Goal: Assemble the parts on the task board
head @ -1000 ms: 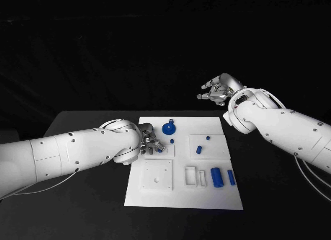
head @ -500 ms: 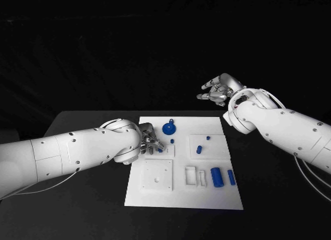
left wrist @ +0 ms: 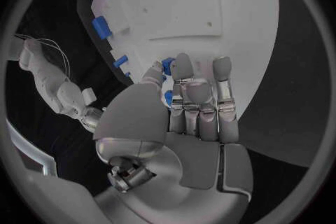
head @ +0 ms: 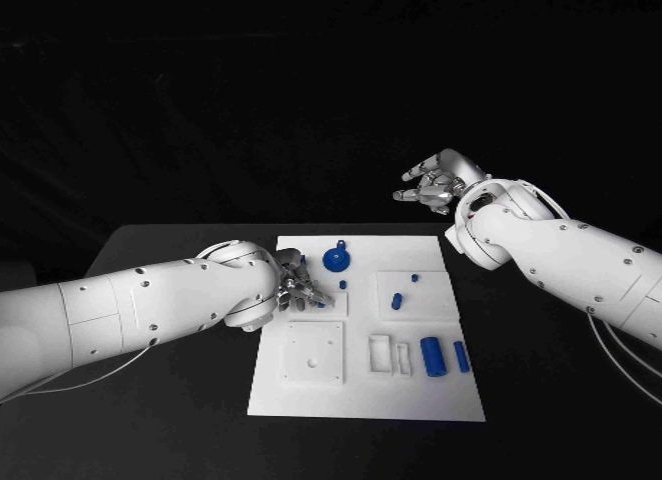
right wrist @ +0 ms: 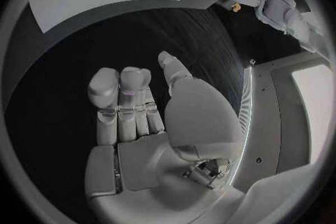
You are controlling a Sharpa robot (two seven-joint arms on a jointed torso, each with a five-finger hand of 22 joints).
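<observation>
The task board (head: 363,395) lies mid-table, blue parts (head: 434,354) gathered near its right edge and a blue disc (head: 337,260) toward the far edge. The left hand (head: 298,290) hovers at the board's left edge, probably reaching a small part; whether it grips one I cannot tell. The right hand (head: 438,184), fingers apart and holding nothing, waits beyond the table's far edge

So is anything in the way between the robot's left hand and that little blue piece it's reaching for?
Nothing visible is. The silver left hand is already right at the small blue piece on the white task board, its fingertips around it, with no other part between them.
</observation>
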